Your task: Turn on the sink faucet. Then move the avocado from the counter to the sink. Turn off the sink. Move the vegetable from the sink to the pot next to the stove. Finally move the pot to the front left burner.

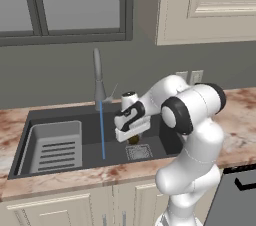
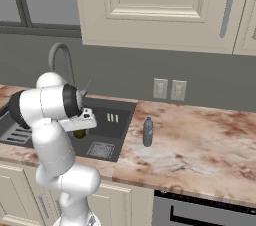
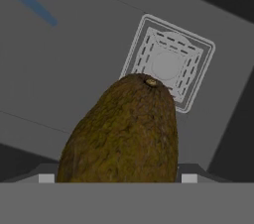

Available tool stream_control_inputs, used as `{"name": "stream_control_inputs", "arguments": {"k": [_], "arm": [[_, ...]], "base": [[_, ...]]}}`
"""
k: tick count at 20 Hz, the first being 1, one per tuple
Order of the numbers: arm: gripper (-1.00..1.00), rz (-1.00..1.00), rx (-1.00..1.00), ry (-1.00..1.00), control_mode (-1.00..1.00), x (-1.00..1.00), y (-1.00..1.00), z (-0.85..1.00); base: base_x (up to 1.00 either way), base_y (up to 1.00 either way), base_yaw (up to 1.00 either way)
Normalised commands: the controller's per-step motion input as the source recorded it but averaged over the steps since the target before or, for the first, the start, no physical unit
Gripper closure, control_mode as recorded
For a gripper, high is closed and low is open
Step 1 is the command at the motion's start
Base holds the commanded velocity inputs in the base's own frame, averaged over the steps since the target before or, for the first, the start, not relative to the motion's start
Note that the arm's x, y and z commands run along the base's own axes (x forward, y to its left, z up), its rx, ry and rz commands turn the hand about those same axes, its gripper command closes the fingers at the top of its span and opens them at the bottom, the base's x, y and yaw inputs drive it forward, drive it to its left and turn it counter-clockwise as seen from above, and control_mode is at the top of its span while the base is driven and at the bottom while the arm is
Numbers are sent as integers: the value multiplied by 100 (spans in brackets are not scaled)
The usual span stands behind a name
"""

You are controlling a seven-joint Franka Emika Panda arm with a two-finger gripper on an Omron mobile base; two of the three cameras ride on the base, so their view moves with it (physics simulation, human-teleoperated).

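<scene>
Gripper (image 1: pixel 133 137) holds the avocado (image 3: pixel 124 134) between wide-set jaws, low inside the sink (image 1: pixel 90 145), just beside the square drain (image 3: pixel 168 64). Faucet (image 1: pixel 98 77) running, thin blue stream (image 1: pixel 102 130).

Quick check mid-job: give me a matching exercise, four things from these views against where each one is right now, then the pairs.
Things:
1. avocado
2. water stream
3. slotted tray
4. bottle

Places:
A. left part of the sink basin
B. standing on the counter, right of the sink
C. between the gripper fingers, over the basin near the drain grate
D. falling from the faucet spout to the basin floor

Pairs: 1-C, 2-D, 3-A, 4-B
</scene>
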Motion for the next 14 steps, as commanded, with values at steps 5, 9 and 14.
{"name": "stream_control_inputs", "arguments": {"k": [5, 9, 14], "arm": [[100, 0, 0, 0, -100, 20, 0, -42], [100, 0, 0, 0, -100, 31, -1, -46], [100, 0, 0, -3, -100, 35, -7, -39]], "base": [[0, 0, 0], [0, 0, 0], [0, 0, 0]]}}
